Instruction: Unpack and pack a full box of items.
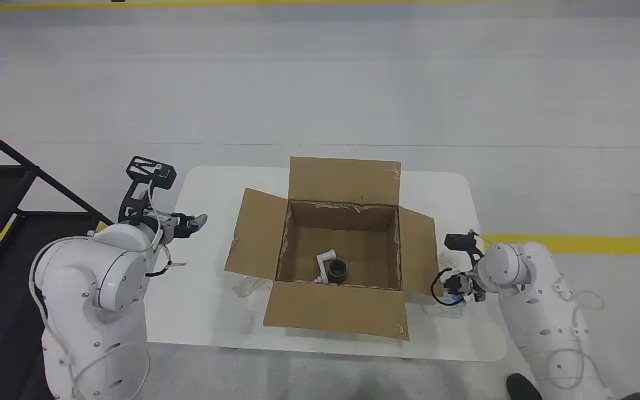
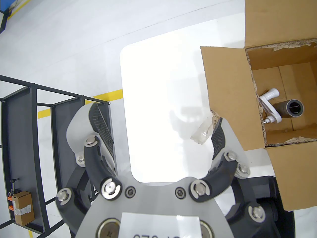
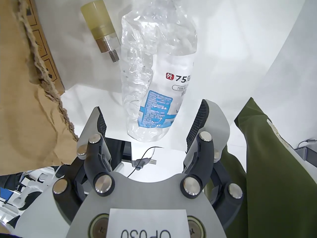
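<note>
A: So, what's the layout? Biggest stuff first.

B: White desk [image 1: 215, 190] with an open cardboard box [image 1: 345, 180] in the middle, all four flaps folded out. Right of the box, a crumpled clear bottle [image 3: 158, 50] lies flat on the desk. Its long axis runs straight away from the right end effector [image 3: 152, 110], base end nearest, neck end far. Inside the box, a black tube [image 2: 289, 108] stands upright on the floor. Its open end faces up, and there's a white cranked handle [image 2: 268, 105] beside it.

A: Anything smaller?

B: A yellowish plug [image 3: 96, 18] between the bottle and the box flap, its threaded metal stud pointing back toward the end effector.

A: Arms?

B: The right one sits low at the desk's right front corner, fingers spread either side of the bottle's base, not touching it. The left end effector [image 2: 157, 115] hovers over the desk's left side, beside the box's left flap, spread wide, holding nothing.

A: Labels?

B: The bottle has red and black print above a blue panel of small text.
</note>
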